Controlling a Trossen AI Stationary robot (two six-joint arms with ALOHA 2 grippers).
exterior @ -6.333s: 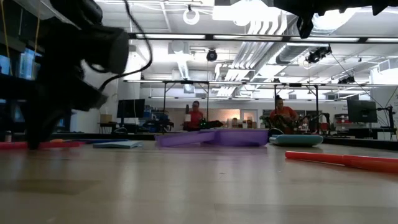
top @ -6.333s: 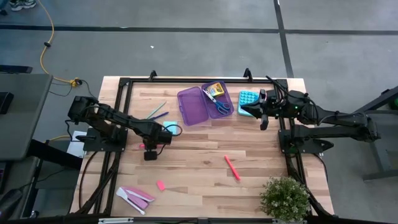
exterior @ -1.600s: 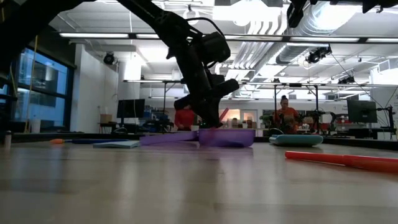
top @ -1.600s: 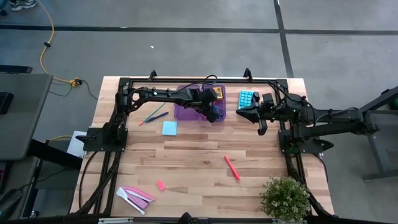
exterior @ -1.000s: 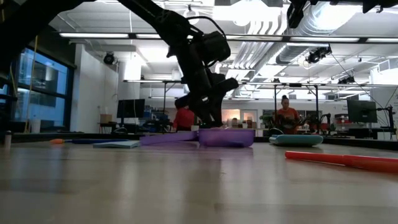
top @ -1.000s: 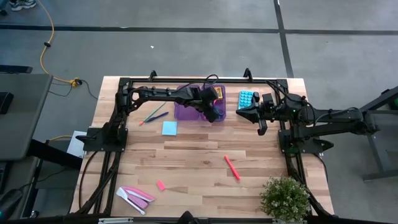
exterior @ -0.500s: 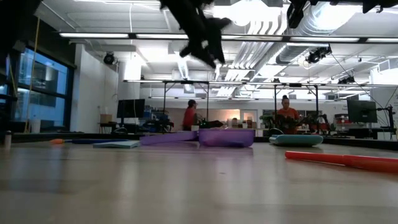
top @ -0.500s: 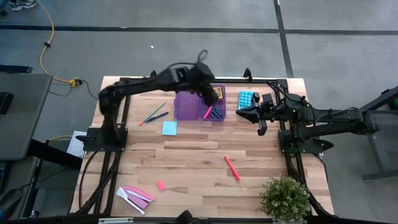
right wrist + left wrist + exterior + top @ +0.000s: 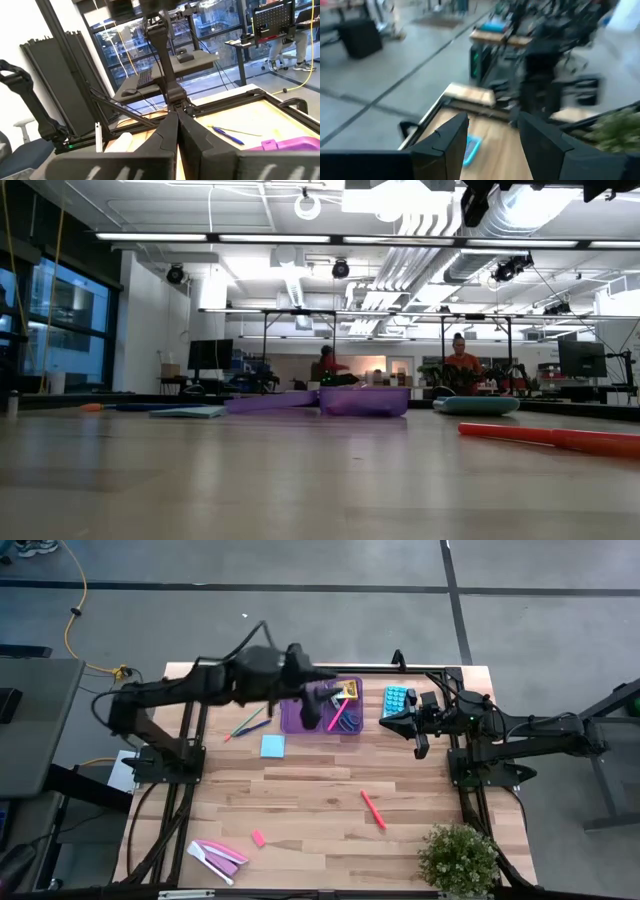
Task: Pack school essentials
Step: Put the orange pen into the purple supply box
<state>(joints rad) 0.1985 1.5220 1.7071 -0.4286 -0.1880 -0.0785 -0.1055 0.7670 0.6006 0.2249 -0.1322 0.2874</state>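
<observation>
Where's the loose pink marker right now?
In the high view the pink marker lies on bare table right of centre, between the purple case and the potted plant, touching neither.

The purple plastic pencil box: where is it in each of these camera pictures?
High view: purple plastic pencil box lies open at the table's far edge, centre.
Low view: box at mid-picture, far across the table.
Left wrist view: not seen.
Right wrist view: bottom right corner.
Shared landmark: light-blue calculator beside it.

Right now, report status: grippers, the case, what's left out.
Left gripper open, empty, raised over purple case. Right gripper shut, parked beside calculator. Pink marker, notepad, pencils on table. Nothing blocking.
</observation>
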